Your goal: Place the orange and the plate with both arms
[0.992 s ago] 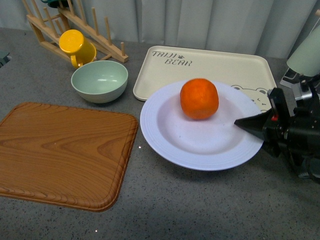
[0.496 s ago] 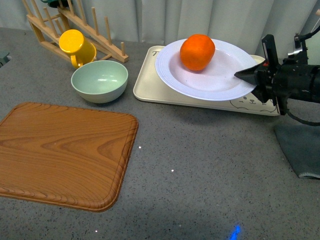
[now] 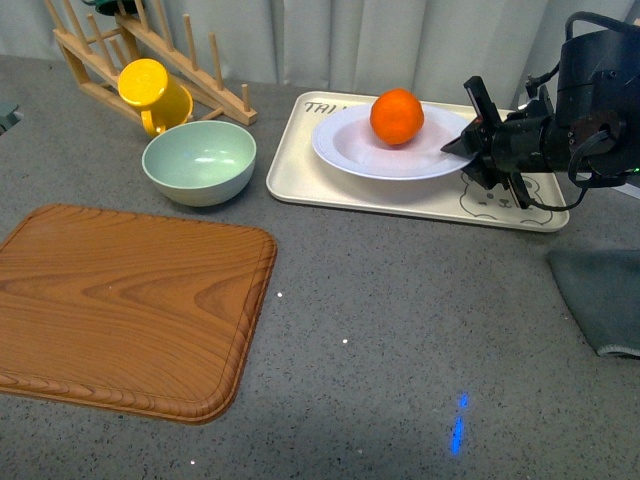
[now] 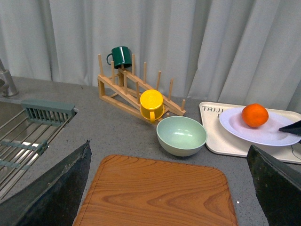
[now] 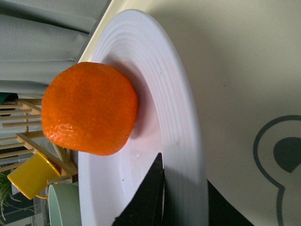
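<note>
Nearest, at left: a wooden cutting board point(image 3: 130, 305) lies flat on the grey counter point(image 3: 400, 340). A grey cloth point(image 3: 600, 295) sits at the near right edge. Beyond the board stands a pale green bowl point(image 3: 199, 160), with a yellow mug point(image 3: 153, 92) just behind it, against a wooden drying rack point(image 3: 140, 50); a dark green mug point(image 4: 121, 56) hangs on the rack's far end. To the far right lies the cream tray point(image 3: 330, 170). The plate point(image 3: 385, 150) is over this tray; I cannot tell whether it rests on it fully. The orange point(image 3: 397, 116) sits in the plate, toward its far side. My right pincer point(image 3: 472, 140) is clamped on the plate's right rim, one finger point(image 5: 146, 197) above the rim and the other under it. My left pincer point(image 4: 169, 188) is held apart, empty, on the near side of the cutting board, well away from the plate.
</note>
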Robot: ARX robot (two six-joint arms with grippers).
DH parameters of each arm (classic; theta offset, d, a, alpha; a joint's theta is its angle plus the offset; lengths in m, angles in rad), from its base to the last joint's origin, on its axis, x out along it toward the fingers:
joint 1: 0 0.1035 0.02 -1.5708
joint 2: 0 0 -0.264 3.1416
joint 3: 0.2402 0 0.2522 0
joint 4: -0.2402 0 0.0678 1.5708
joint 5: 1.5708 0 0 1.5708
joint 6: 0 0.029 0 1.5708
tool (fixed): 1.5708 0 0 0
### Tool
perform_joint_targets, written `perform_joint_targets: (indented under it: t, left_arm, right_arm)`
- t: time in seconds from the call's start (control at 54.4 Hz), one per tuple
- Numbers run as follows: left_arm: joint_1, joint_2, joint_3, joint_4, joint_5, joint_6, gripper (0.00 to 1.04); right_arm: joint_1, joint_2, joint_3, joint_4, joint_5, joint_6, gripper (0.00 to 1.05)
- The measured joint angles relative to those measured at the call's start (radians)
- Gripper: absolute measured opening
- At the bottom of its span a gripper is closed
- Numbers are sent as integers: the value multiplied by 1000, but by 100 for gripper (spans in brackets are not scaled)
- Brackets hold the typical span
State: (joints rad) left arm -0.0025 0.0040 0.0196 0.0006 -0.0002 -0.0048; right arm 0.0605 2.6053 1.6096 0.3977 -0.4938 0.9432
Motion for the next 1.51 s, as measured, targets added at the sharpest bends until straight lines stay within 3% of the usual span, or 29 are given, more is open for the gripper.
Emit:
perform_joint_targets:
  t: [0.184,0.423,0.625,0.845,0.9,1.065,1.157,1.396,1.506]
  left_arm:
    - [0,0,0,0,0,0,98]
    - [0,0,0,0,0,0,98]
    - [0,0,0,0,0,0,98]
    - [0,0,0,0,0,0,98]
    - [0,0,0,0,0,0,98]
    - [0,0,0,0,0,0,98]
    - [0,0,0,0,0,0,98]
    - [0,0,0,0,0,0,98]
    - [0,0,0,0,0,0,98]
  right_arm:
    - [-9,-14,-23,1,5,-42,45]
    - [-39,-251,-234,21,49,-139,98]
    - [-35,-508,-495,9,298,-391,96]
    - [-27,-835,-888,129,584,-766,96]
    - [-30,-910,-969,138,615,-829,96]
    - [-81,-1107,-1153,103,575,-847,96]
    - [-90,-1249,-1274,72,651,-870,96]
    - [38,-1573,-1438,-96,859,-858,96]
    - [97,-1679,-1488,-87,907,-840,95]
